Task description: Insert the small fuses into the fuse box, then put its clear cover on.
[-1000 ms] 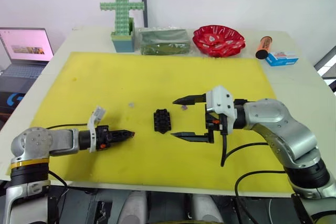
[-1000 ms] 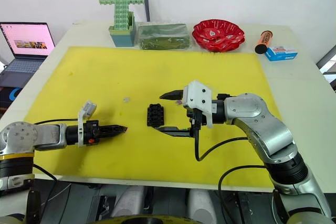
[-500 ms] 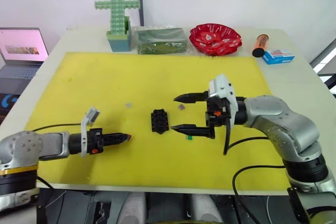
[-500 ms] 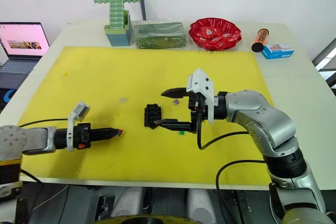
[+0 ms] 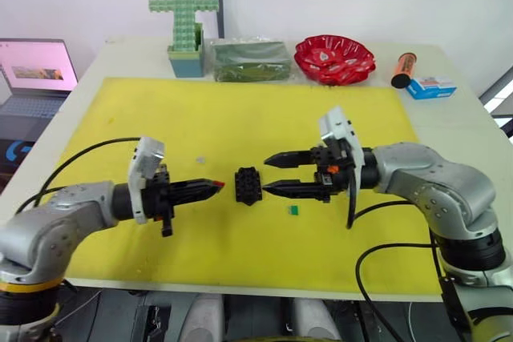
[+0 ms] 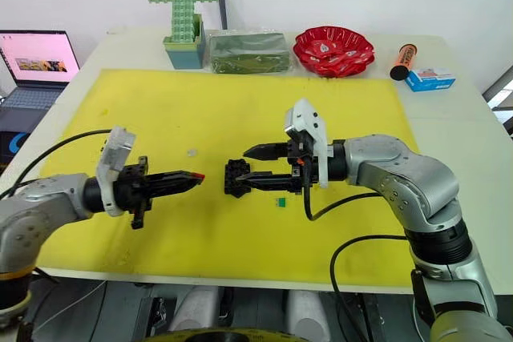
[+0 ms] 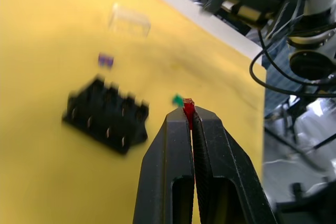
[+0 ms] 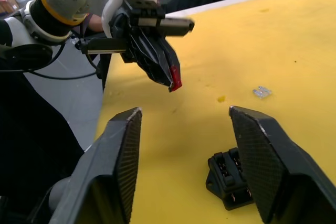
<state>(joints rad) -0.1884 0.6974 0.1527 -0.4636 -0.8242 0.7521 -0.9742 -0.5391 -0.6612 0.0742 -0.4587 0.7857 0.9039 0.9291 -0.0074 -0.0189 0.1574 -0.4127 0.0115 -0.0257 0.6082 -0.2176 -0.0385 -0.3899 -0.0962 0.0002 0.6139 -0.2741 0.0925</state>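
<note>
Red plastic shows at the very tip of the left tool (image 5: 215, 186), whose two fingers are pressed together on the red fuse (image 7: 188, 106), held just off the near-left side of the fuse box (image 5: 248, 184), which lies on the yellow mat (image 5: 160, 118) covering the worktop (image 5: 465, 130). The right tool (image 5: 272, 175) sits just on the other side of the box with its fingers spread, one tip above and one close beside the box's right edge, gripping nothing. The step in hand looks like seating this first fuse, and doing it well probably means turning the left wrist so the fuse points down into an open slot rather than sliding in sideways (the wrist view shows the slots facing up). The right tool could usefully close lightly on the box's ribbed sides to pin it, since a small block like that would likely skate across the mat under a push. Only a sliver of fuse sticks out past the fingertips, so the press should be gentle and straight. The green fuse (image 5: 293, 210) lies on the mat just below the right tool, the purple fuse (image 7: 105, 60) rests beyond the box, and the clear cover (image 5: 200, 160) lies to the right of the box, near it but apart, all waiting.
</note>
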